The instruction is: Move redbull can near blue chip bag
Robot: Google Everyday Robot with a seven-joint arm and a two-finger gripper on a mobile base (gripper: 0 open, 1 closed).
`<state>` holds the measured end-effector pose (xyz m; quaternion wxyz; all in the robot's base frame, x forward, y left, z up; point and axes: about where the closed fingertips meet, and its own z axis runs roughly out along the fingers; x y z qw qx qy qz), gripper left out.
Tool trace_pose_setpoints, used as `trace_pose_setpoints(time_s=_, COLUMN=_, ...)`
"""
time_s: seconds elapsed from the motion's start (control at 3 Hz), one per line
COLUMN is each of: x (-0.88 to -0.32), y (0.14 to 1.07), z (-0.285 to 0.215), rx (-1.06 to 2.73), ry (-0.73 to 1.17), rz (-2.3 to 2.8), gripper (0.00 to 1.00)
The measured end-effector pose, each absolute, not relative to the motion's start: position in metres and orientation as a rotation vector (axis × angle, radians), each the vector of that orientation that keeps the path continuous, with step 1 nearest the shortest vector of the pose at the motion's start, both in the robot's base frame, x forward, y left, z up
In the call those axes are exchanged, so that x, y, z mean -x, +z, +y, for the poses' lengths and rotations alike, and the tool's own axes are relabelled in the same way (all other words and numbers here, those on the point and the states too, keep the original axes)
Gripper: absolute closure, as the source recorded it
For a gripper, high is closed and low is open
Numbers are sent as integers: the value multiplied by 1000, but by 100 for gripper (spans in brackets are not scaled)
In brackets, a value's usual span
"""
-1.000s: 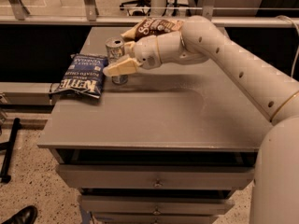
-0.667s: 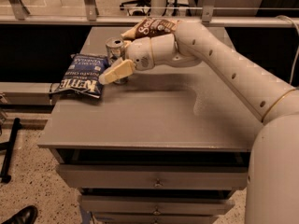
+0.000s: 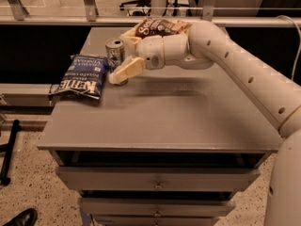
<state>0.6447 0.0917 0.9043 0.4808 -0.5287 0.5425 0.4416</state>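
The redbull can [image 3: 113,50] stands upright on the grey table [image 3: 160,121], just right of the blue chip bag [image 3: 81,76], which lies flat near the table's left edge with its white "Kettle" lettering showing. My gripper [image 3: 120,58] reaches in from the right with its jaws open. One cream finger [image 3: 128,70] lies in front of the can's lower right side. The other finger [image 3: 130,38] is behind the can. The can rests on the table between them.
A brown-and-cream snack bag [image 3: 159,27] lies at the back of the table, partly behind my arm [image 3: 235,65]. The table has drawers [image 3: 157,179] below its front edge. A glass rail [image 3: 150,20] runs behind the table.
The can stays in place beside the blue chip bag. My gripper's front finger has shifted slightly to the right, back along the can's side.
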Motion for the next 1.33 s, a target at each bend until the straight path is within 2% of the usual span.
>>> trace_pose_setpoints(time_s=0.33, x=-637, y=924, z=55, rx=1271, ry=1018, rz=1312, gripper=0)
trace_pose_setpoints(time_s=1.0, x=-612, y=980, z=-50, rx=1245, ry=823, rz=1298, gripper=0)
trace_pose_setpoints(time_s=1.33, x=-607, y=984, z=-78, rx=1212, ry=782, rz=1319, gripper=0)
